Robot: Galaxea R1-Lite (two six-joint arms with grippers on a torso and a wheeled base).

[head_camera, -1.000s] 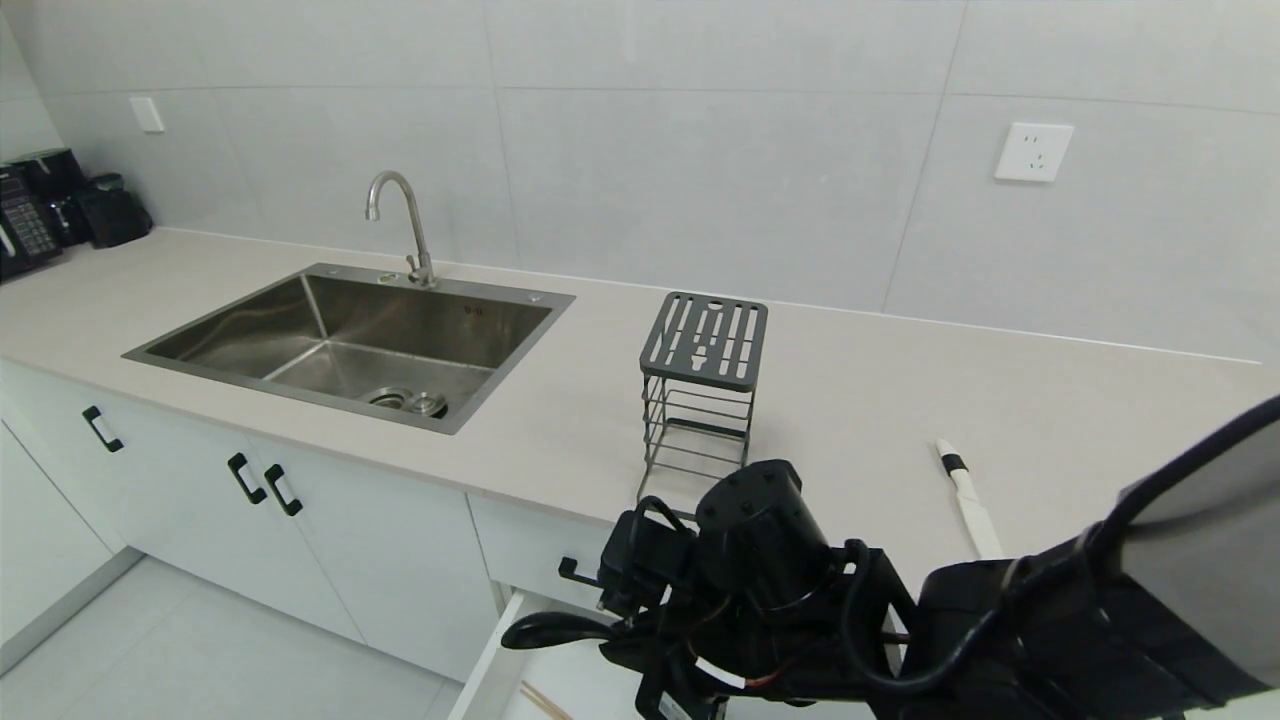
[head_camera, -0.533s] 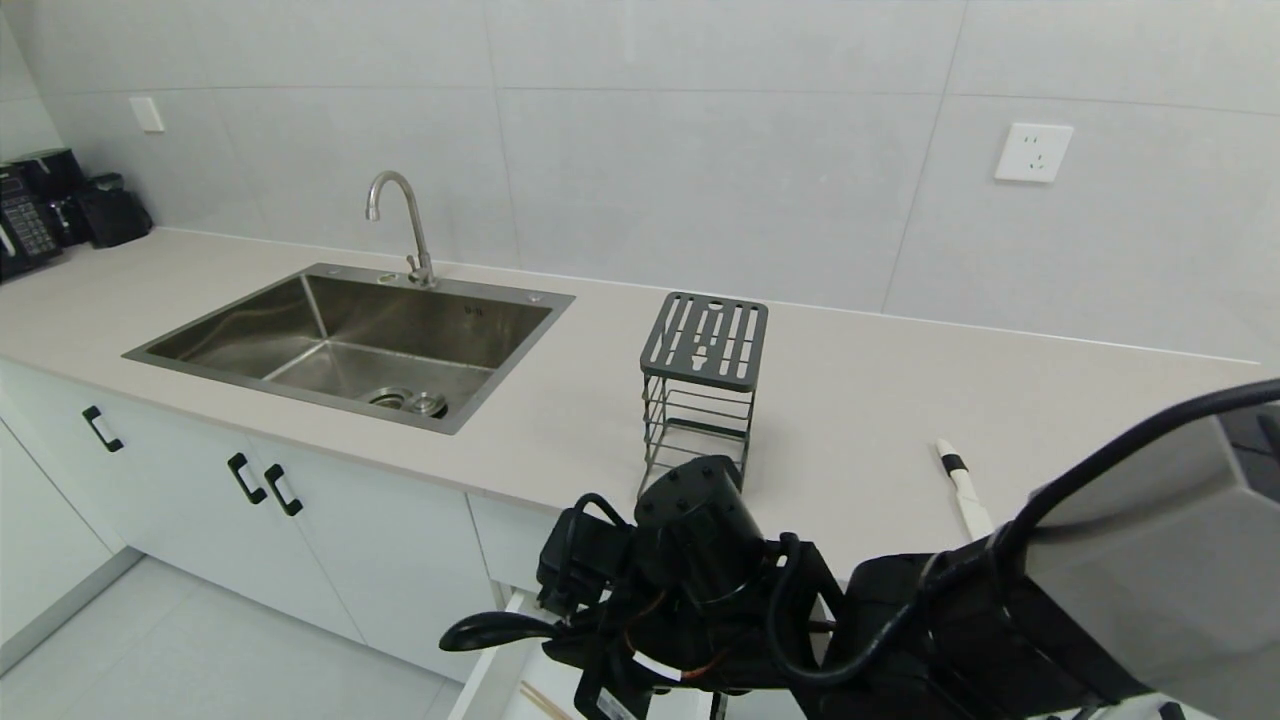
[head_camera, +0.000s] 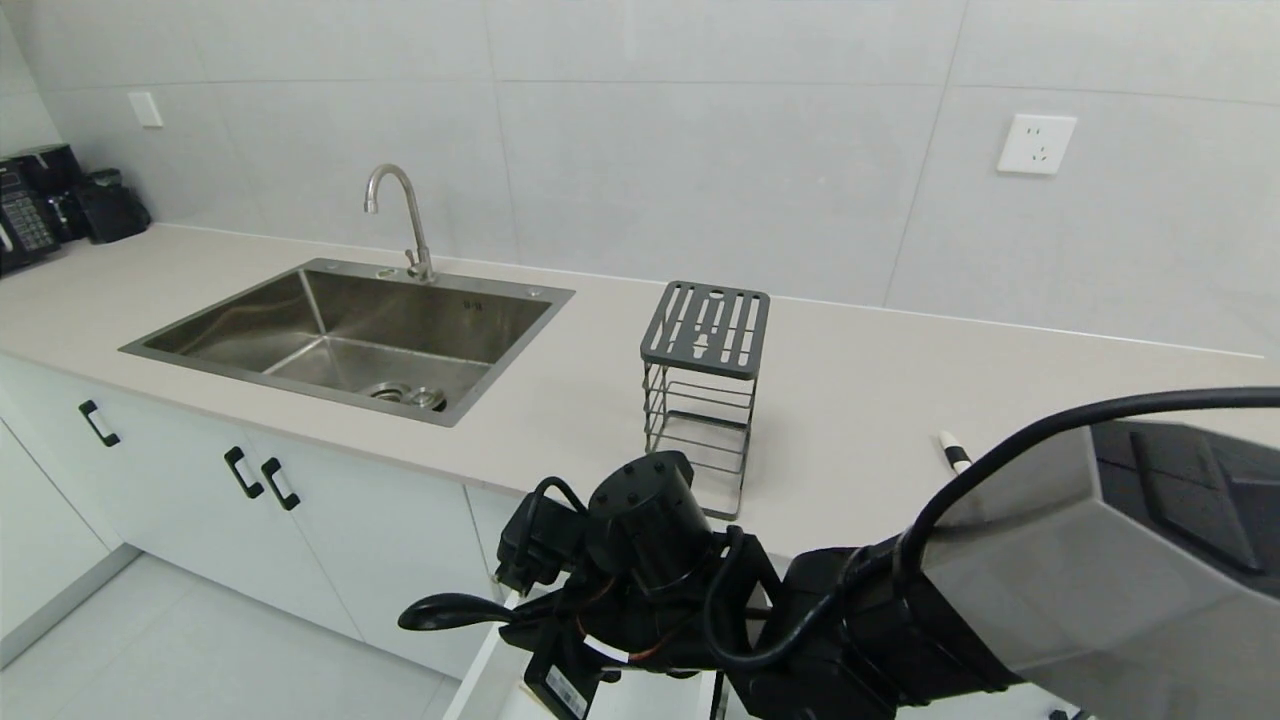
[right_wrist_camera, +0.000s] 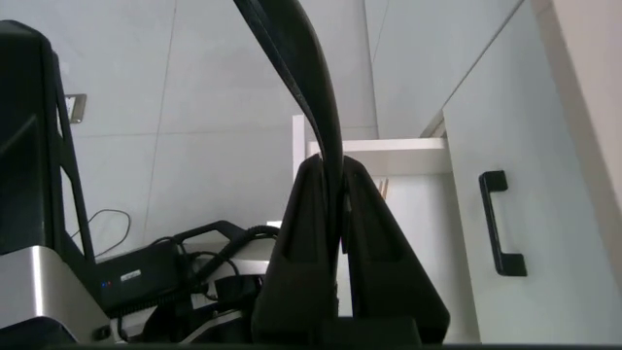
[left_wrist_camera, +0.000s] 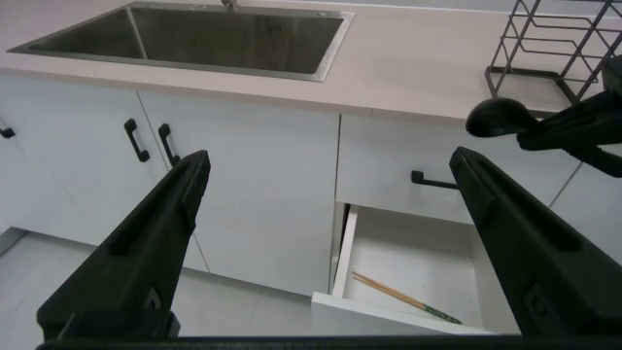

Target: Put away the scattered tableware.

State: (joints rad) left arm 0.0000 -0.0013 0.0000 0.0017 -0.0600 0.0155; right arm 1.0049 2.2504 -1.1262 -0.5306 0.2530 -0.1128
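One second had carried the right end effector (head_camera: 545,630), clamped on the handle of a black spoon (head_camera: 440,612), leftward past the surface (head_camera: 560,420) edge to hang over the open drawer (left_wrist_camera: 413,258) holding chopsticks (left_wrist_camera: 400,296). The left end effector (left_wrist_camera: 326,233) gaped wide. Release seemed near, with a white-handled utensil (head_camera: 952,452) left to collect.

Our right arm (head_camera: 1010,580) comes in from the near right and lies leftward in front of the worktop's (head_camera: 880,400) near edge, with the wrist (head_camera: 645,510) at its left end. Our right pincer (head_camera: 545,628) points left, and its fingers (right_wrist_camera: 374,233) are clamped on the thin handle of a black spoon (head_camera: 440,612). Our left pincer (left_wrist_camera: 328,165) faces forward and a little down, its two fingers (left_wrist_camera: 146,243) spread wide apart.
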